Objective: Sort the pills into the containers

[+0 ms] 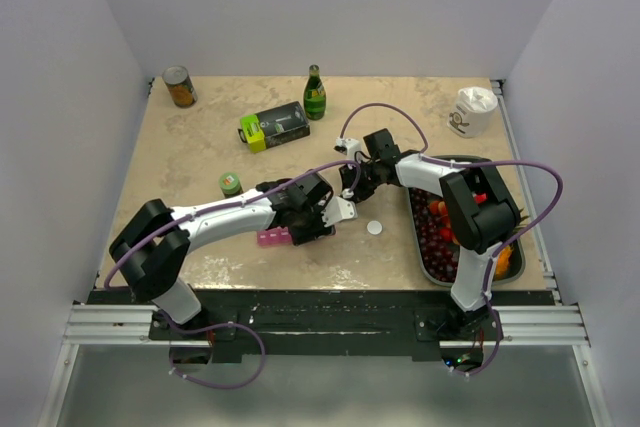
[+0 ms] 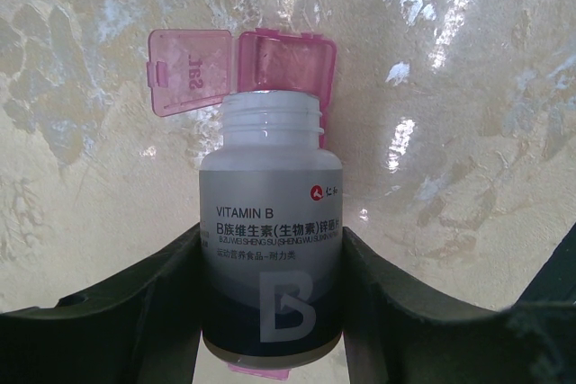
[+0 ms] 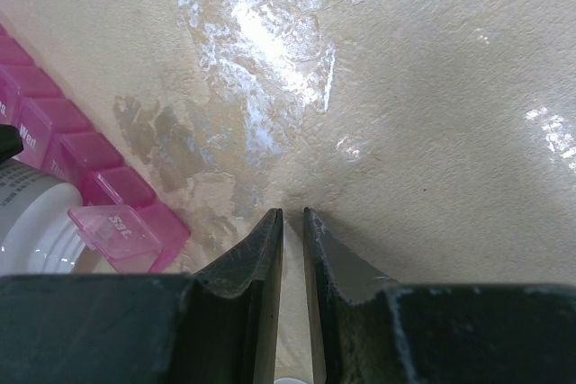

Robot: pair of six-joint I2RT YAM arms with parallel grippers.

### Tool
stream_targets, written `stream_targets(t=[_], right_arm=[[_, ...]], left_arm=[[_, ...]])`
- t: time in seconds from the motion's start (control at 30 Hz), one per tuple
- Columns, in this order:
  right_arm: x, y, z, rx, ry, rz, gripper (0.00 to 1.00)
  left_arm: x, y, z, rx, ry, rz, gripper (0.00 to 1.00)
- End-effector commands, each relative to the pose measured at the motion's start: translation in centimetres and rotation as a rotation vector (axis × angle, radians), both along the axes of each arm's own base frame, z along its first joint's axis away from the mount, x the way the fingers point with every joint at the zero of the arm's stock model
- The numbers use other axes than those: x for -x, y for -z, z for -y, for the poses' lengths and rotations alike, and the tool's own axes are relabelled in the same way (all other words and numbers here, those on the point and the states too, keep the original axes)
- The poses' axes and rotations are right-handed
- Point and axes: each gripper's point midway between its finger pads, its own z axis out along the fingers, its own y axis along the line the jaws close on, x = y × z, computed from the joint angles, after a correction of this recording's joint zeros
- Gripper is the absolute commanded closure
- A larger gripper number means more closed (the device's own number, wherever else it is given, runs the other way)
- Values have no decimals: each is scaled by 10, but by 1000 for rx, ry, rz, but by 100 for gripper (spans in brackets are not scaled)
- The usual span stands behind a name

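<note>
- Two hands hang over the middle of the counter (image 1: 200,152). The pink pill box (image 1: 270,238) lies flat on it, directly beneath the left hand (image 2: 270,236), and only its left end pokes out in the top view.
- The left hand is pinching a bottle (image 2: 270,159), with one finger pressed on each flank of its lower half.
- The bottle has no cap, and its open neck points at the end compartment of the pill box. In the left wrist view the mouth overlaps that compartment. I cannot tell whether they touch, or whether anything lies inside.
- The right hand (image 3: 292,213) has its fingers pressed nearly together, with only a thin slit between them. A sliver of white shows low in the slit, and I cannot tell what it is.
- The right hand is over bare counter. The pill box runs slantwise to the left of its fingers, apart from the tips.
- The pill box is a slim strip of see-through pink plastic, made of a row of small square compartments with short day labels on top.
- The end compartment's lid (image 2: 189,69) is flipped open to one side. The neighbours seen from the right wrist have their lids down.
- The bottle is white above and dark below, printed "VITAMIN B" with a large B.
- A small round white cap (image 1: 374,228) lies on the counter between the hands and the fruit tray (image 1: 436,281).
</note>
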Motion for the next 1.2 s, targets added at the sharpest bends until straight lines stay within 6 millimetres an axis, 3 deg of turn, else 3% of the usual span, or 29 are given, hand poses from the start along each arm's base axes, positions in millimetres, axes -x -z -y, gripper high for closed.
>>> stream_targets(t=[0.0,1.17], right_arm=[[-10,-4,-1,3,-9,32,80],[-10,-4,-2,4,-12,33,80]], left_arm=[[-8,-12,9,10,16,34,100],[-10,-14,8,-33,16,38,100]])
